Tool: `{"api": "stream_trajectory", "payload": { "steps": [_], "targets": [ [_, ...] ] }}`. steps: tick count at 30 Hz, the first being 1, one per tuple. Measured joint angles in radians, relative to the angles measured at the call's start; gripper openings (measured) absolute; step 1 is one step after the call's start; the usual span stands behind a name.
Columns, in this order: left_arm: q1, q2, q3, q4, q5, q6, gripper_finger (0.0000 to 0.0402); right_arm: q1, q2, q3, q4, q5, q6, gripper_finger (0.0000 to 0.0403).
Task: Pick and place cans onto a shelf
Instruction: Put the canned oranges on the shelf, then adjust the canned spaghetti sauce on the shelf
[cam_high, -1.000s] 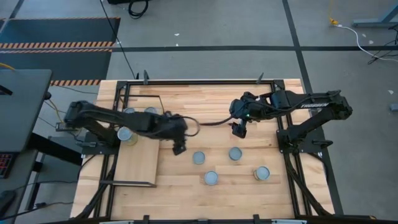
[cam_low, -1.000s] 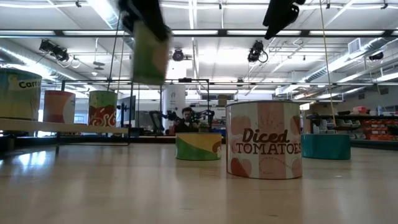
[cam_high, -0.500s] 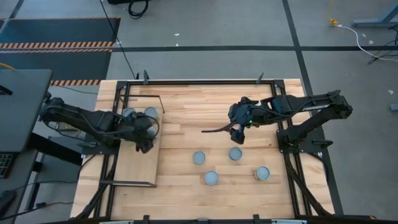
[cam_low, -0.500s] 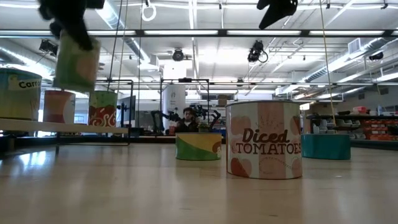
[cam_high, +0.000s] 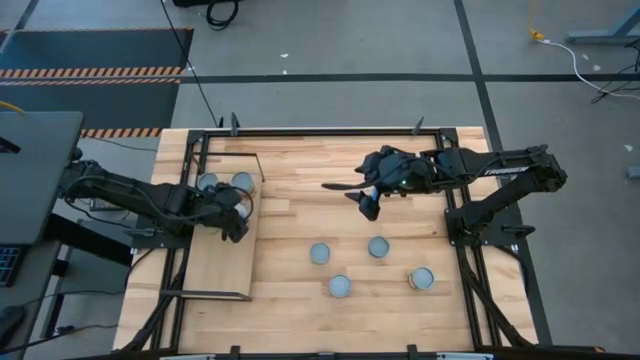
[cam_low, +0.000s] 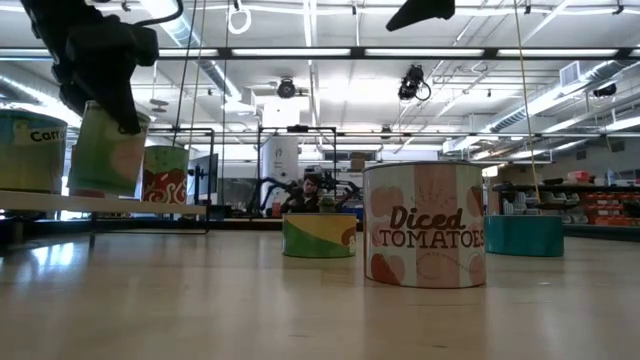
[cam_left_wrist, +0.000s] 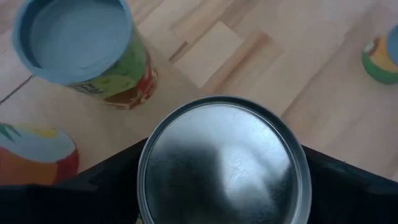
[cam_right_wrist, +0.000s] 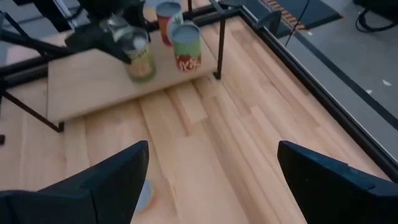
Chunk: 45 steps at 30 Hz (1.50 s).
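Note:
My left gripper (cam_high: 232, 214) is letting go of a can with a green label (cam_low: 106, 150) over the shelf (cam_high: 218, 262), a pale board in a black frame at the table's left. The can's silvery top (cam_left_wrist: 224, 163) fills the left wrist view. Three cans stand on the shelf's far end: a blue-topped one (cam_left_wrist: 87, 46), an orange one (cam_left_wrist: 34, 152) and a "Carr..." one (cam_low: 28, 150). Several more cans stand on the tabletop at the near right (cam_high: 320, 254) (cam_high: 378, 246) (cam_high: 340, 286). My right gripper (cam_high: 365, 200) is open and empty, high above mid-table. My left gripper has the can between its two fingers (cam_left_wrist: 102, 186), one on each side of the can's upper wall (cam_low: 128, 118). The fingers come from above, pointing down. The can is slightly tilted with its base at shelf height; I cannot tell whether it touches the board.
A "Diced Tomatoes" can (cam_low: 425, 225), a yellow-green can (cam_low: 319, 235) and a teal can (cam_low: 524, 235) stand on the plank tabletop. The shelf's near half (cam_right_wrist: 93, 87) is bare board. A black metal frame (cam_high: 440, 135) rims the table. A person shows far behind (cam_low: 312, 192).
My left gripper has carried the can from mid-table toward the table's left edge to above the shelf, then down to shelf height beside the cans standing there. My right gripper has moved toward the table's far-left and turned, staying open.

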Motion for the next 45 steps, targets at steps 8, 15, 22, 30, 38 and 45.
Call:
{"api": "stream_trajectory", "payload": {
  "steps": [8, 15, 22, 30, 38, 45],
  "targets": [
    [0.0, -0.001, 0.0, 0.007, 0.046, 0.029, 0.0344, -0.008, 0.0, 0.0, 0.012, -0.009, -0.002, 0.0364],
    [0.0, -0.001, 0.0, 0.008, 0.031, 0.045, 0.033, -0.027, 0.0, 0.0, 0.011, -0.009, -0.022, 0.0364],
    [0.0, -0.001, 0.0, 0.008, 0.056, 0.043, 0.0317, -0.051, 0.0, 0.0, 0.011, -0.014, -0.029, 0.0364],
    [0.0, -0.001, 0.005, -0.003, 0.063, 0.05, 0.0387, -0.068, 0.0, 0.0, 0.019, -0.047, -0.055, 0.0364],
    [0.001, -0.001, 0.174, -0.121, -0.056, 0.078, 0.0381, -0.071, 0.0, 0.0, 0.019, -0.07, -0.069, 0.0364],
    [0.174, 0.004, 0.183, -0.123, -0.218, 0.099, 0.0364, -0.08, 0.0, 0.0, 0.091, -0.065, -0.028, 0.0364]
  ]
}}
